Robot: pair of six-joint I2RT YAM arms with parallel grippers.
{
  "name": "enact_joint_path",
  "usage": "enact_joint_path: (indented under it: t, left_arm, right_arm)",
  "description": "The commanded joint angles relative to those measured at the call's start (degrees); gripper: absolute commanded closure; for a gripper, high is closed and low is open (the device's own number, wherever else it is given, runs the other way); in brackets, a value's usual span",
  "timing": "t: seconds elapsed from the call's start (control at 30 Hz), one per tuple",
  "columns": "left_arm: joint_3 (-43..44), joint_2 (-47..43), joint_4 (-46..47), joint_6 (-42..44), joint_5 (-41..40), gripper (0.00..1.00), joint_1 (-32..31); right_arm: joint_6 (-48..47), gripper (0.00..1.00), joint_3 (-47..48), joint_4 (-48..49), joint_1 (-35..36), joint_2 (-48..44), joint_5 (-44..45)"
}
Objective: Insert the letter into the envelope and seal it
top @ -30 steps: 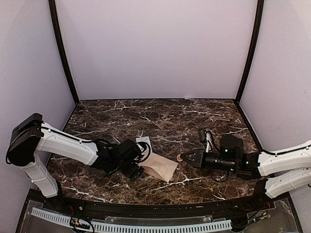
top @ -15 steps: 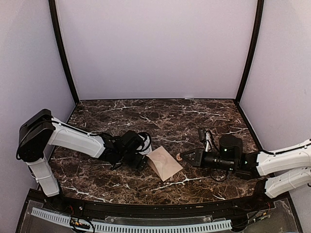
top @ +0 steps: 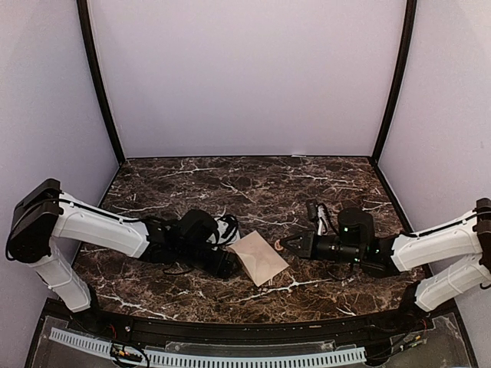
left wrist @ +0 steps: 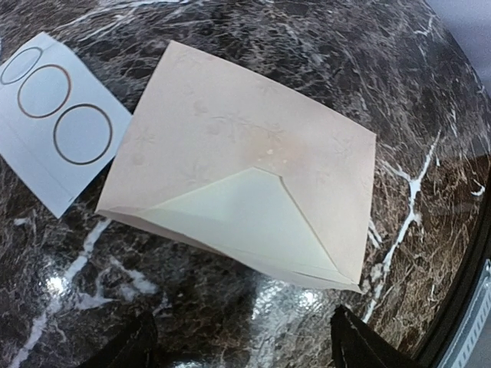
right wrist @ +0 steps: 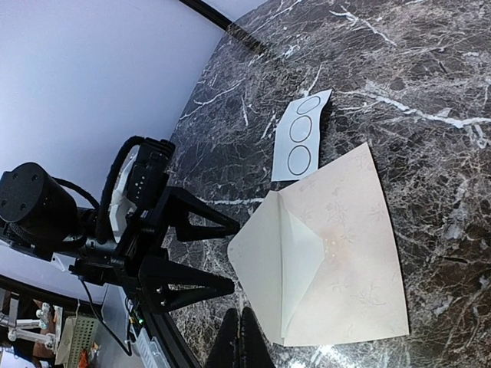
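Pinkish-tan envelope lies flat on marble worktop, between both end effectors. We note cream triangular panel on its face, apex pointing away from left end effector; flap lining or letter, we cannot tell. Left end effector: fingers spread wide, grasping nothing, low over worktop just short of envelope edge. Right end effector: fingers pressed together, grasping small round pinkish-orange piece, tips just beside envelope. White card printed with circles lies just beside envelope corner.
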Motion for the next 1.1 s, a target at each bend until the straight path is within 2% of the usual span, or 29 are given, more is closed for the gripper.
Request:
enact_joint_path:
  t: [0.0,0.2,0.37,0.7,1.07]
  left_arm:
    - [0.88,0.58,4.02,-1.80,4.44,0.30,-0.70]
    - [2.11,2.72,8.39,-1.71,4.92,0.49,-0.75]
    - [3.23,4.15,10.53,-1.25,4.97,0.59,-0.71]
    - [6.24,9.00,10.90,0.72,4.37,0.72,-0.71]
    - [6.19,12.07,11.63,1.15,5.13,0.73,-0.71]
  right_arm:
    - [-0.22,1.00,0.81,4.81,-0.34,0.64,-1.57]
    - [0.37,1.00,0.05,5.00,-0.27,0.54,-1.88]
    - [0.91,1.00,-0.47,5.64,-0.26,0.79,-2.31]
    - [1.46,1.00,-0.57,7.07,-0.26,2.15,-3.10]
    - [1.45,1.00,0.15,7.44,-0.26,4.88,-3.22]
